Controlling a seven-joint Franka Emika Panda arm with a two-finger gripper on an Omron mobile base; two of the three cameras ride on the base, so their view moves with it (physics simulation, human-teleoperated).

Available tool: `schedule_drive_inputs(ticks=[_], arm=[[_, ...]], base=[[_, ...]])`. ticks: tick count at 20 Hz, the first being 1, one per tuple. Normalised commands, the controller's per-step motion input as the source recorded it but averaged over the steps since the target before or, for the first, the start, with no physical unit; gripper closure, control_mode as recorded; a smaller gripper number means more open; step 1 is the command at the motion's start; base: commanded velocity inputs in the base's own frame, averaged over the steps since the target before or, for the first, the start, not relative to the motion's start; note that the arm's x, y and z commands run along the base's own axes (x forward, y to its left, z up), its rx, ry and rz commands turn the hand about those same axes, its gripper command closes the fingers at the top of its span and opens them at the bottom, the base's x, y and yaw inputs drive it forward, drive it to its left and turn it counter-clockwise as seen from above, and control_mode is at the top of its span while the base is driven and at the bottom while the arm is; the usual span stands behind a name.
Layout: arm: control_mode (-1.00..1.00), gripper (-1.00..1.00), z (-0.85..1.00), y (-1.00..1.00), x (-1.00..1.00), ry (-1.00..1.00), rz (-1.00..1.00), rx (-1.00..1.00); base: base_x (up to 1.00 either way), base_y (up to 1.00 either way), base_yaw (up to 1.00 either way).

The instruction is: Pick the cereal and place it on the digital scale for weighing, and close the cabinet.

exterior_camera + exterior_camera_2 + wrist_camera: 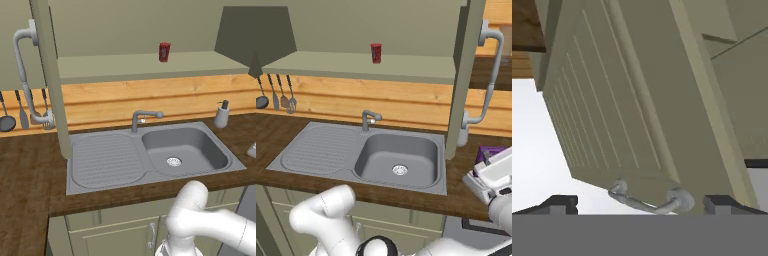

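I saw the big olive-beige wall cabinet [627,100] hanging open, its panelled door right in front of my claw [640,202]. It looked heavy but would swing easily, I thought. The curved silver bar handle [647,200] sat between my two dark finger tips, a good hard place to hold or push. My claw was spread wide and held nothing. The small purple cardboard cereal box [490,152] stood on the brown wooden counter [456,190], just beside my arm's white wrist. It looked light and easy to crush.
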Motion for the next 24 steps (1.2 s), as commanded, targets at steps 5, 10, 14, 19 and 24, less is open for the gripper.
schedule_drive_inputs(ticks=[5,10,14,19,24], arm=[[-1.0,-1.0,0.74,0.96,0.06,-0.14,0.06,-0.17],[-1.0,-1.0,0.69,1.0,0.33,-0.04,0.02,-0.17],[-1.0,-1.0,0.84,1.0,0.17,-0.06,-0.01,-0.13],[-1.0,-1.0,0.05,1.0,0.65,0.0,-0.25,-0.05],[-1.0,-1.0,-0.37,0.93,0.98,0.0,-0.64,0.0]], base=[[0.0,0.0,0.0],[0.0,0.0,0.0],[0.0,0.0,0.0],[0.0,0.0,0.0],[0.0,0.0,0.0]])
